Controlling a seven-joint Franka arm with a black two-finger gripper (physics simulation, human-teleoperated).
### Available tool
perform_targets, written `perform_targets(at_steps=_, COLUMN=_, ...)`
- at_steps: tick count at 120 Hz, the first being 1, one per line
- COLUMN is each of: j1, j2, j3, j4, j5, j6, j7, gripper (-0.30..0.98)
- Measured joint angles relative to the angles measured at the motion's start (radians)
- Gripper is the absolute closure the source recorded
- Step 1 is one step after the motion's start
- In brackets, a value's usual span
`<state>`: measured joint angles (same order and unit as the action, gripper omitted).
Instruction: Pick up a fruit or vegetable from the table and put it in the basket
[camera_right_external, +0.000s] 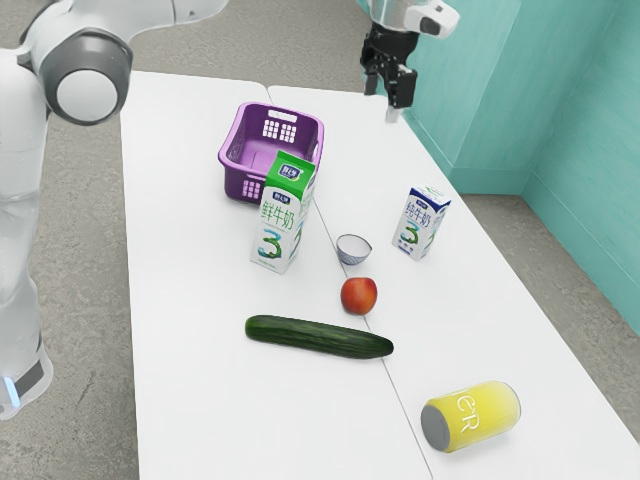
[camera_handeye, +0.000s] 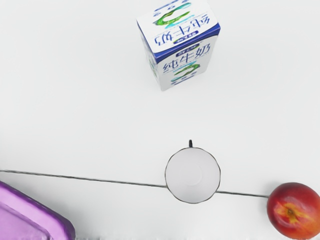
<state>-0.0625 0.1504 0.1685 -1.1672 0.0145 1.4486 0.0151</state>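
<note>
- Gripper (camera_right_external: 390, 100): raised, at the far end in the exterior view; whether it is released or clenched cannot be told.
- Nectarine (camera_right_external: 359, 296): on the table, between bowl (camera_right_external: 353, 250) and cucumber (camera_right_external: 319, 337). Judged light, firm, smooth, easily bruised and apt to roll; best taken across its widest part, gently.
- Cucumber: the alternative, near side of the nectarine; likely stiff, heavier, slick; to be gripped across the middle.
- Basket (camera_right_external: 238, 181): far, toward the exterior view's left; its raised rim must be cleared.
- Green-topped milk carton (camera_right_external: 280, 225): upright at the basket's near side; a high carry is advised.
- Blue-topped milk carton (camera_right_external: 421, 225): toward the exterior view's right; some room is left beside the nectarine.
</note>
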Motion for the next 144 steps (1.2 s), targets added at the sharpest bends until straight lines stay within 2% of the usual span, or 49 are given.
perform_targets(at_steps=24, j1=0.0, j2=0.0, j3=0.004, j4=0.013, j5=-0.003, j6=-0.043, j7=0.011, gripper=0.0)
perform_targets(at_steps=36, j1=0.003, j2=-0.065, j3=-0.001, j4=0.061, j5=-0.004, j6=-0.055, j7=0.017, gripper=0.0)
perform_targets(at_steps=42, j1=0.011, j2=-0.095, j3=-0.024, j4=0.092, j5=-0.014, j6=-0.059, j7=0.019, gripper=0.0)
perform_targets(at_steps=56, j1=0.056, j2=-0.157, j3=-0.146, j4=0.121, j5=-0.025, j6=-0.065, j7=0.023, gripper=0.0)
perform_targets(at_steps=90, j1=-0.038, j2=0.035, j3=-0.187, j4=0.116, j5=-0.035, j6=-0.068, j7=0.029, gripper=0.0)
perform_targets(at_steps=116, j1=-0.051, j2=0.065, j3=-0.197, j4=0.111, j5=-0.035, j6=-0.069, j7=0.031, gripper=0.0)
perform_targets(at_steps=128, j1=-0.078, j2=0.065, j3=-0.199, j4=-0.006, j5=-0.037, j6=-0.036, j7=0.032, gripper=0.0)
perform_targets(at_steps=144, j1=-0.082, j2=0.0, j3=-0.194, j4=-0.306, j5=-0.048, j6=0.089, j7=0.034, gripper=0.0)
